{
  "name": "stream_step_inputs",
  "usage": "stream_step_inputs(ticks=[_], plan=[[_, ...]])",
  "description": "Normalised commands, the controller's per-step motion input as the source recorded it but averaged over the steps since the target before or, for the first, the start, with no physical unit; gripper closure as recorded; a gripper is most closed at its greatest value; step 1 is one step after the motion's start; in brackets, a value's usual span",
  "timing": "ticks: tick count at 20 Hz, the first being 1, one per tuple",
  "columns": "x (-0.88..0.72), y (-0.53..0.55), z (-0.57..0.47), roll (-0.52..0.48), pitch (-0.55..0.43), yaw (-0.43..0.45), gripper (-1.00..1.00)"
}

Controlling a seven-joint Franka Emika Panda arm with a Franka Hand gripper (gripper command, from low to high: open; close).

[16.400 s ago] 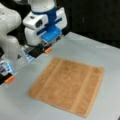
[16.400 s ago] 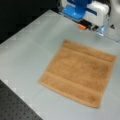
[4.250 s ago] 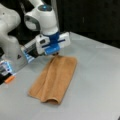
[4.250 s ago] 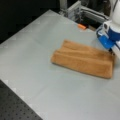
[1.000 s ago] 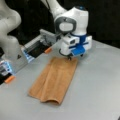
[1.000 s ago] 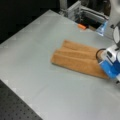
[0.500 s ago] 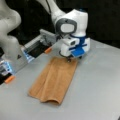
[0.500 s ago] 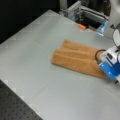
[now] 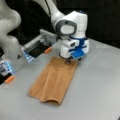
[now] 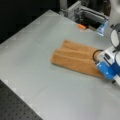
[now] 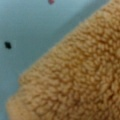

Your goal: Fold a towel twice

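Orange-brown towel [image 9: 53,80] is lying folded once into a long strip on the grey counter [image 9: 100,85]. End effector [image 9: 68,60] is pressing down at its far end; its grip state cannot be told.

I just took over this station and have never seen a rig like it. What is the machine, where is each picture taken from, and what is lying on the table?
The white machine is a robot arm; its gripper is down at one short end of the towel. The orange-brown towel lies on the grey table as a long strip, so one fold looks done. Both front views come from cameras off the arm, looking at the table from different sides; in a front view the gripper sits at the picture's right. The wrist view looks straight down from the arm: fuzzy towel fills it. Whether the towel is gripped does not show.
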Motion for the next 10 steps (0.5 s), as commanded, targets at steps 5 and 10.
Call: stream_step_inputs(ticks=[5, 10], plan=[[-0.08, 0.02, -0.23, -0.101, -0.117, -0.043, 1.0], [-0.08, -0.01, -0.2, -0.112, -0.112, -0.019, 1.0]])
